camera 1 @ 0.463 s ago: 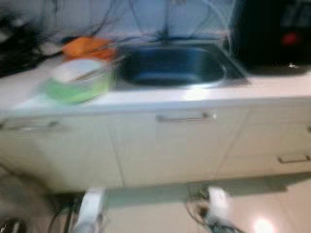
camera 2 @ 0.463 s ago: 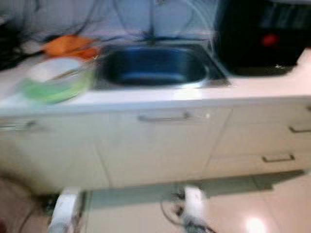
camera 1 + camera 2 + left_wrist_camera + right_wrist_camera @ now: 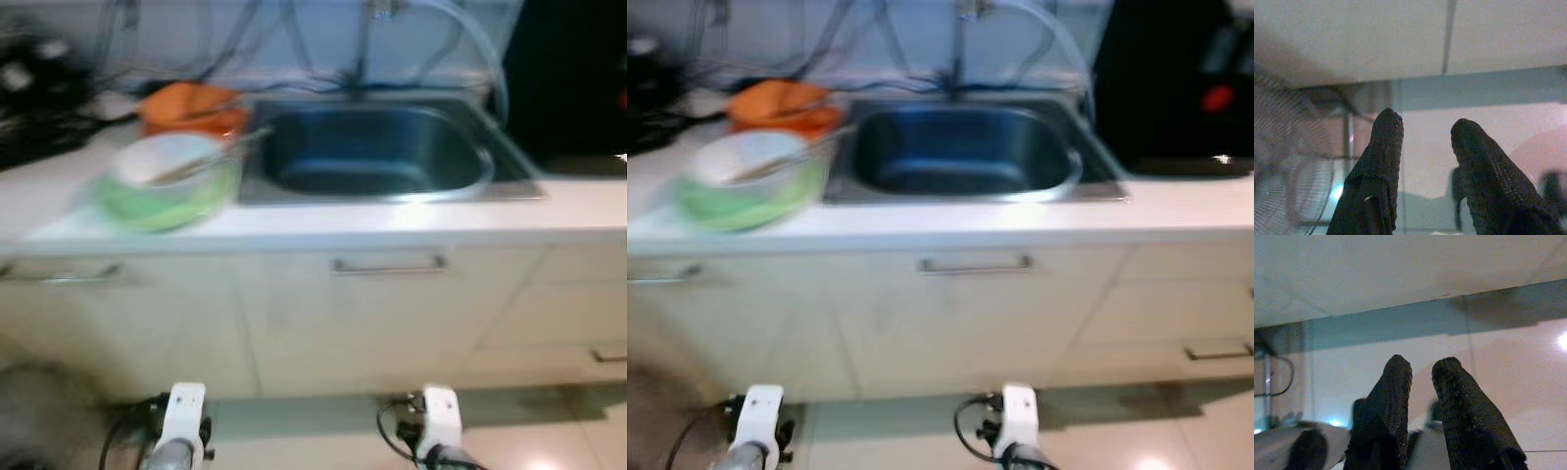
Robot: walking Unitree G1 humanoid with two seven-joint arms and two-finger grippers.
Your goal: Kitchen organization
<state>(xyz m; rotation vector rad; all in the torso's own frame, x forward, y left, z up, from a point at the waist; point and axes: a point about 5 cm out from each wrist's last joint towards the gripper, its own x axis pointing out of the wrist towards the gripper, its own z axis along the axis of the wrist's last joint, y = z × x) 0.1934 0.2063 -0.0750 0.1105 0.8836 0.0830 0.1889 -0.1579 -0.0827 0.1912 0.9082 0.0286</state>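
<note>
A white bowl on a green plate stands on the white counter [image 3: 392, 223], left of the steel sink [image 3: 377, 147]. A utensil leans in the bowl. Behind it sits an orange bowl [image 3: 191, 106]. The tap [image 3: 367, 39] rises behind the sink. Both arms hang low in front of the cabinets, the left wrist [image 3: 181, 416] and right wrist [image 3: 438, 416] at the bottom edge. My left gripper [image 3: 1422, 125] is open with nothing between its fingers, pointing at the cabinet base and floor. My right gripper [image 3: 1422, 367] is open with a narrow gap, also empty.
Cream cabinet fronts with a bar handle [image 3: 389, 264] stand under the counter. A large black appliance [image 3: 1185, 88] occupies the counter's right end. Dark clutter and cables lie at the back left. A floor fan [image 3: 1283, 161] stands by the left gripper. The floor is glossy tile.
The whole picture has shifted a little to the right and has sharpened, so the camera has moved. The bowls keep their places, but the hanging arms have moved a little.
</note>
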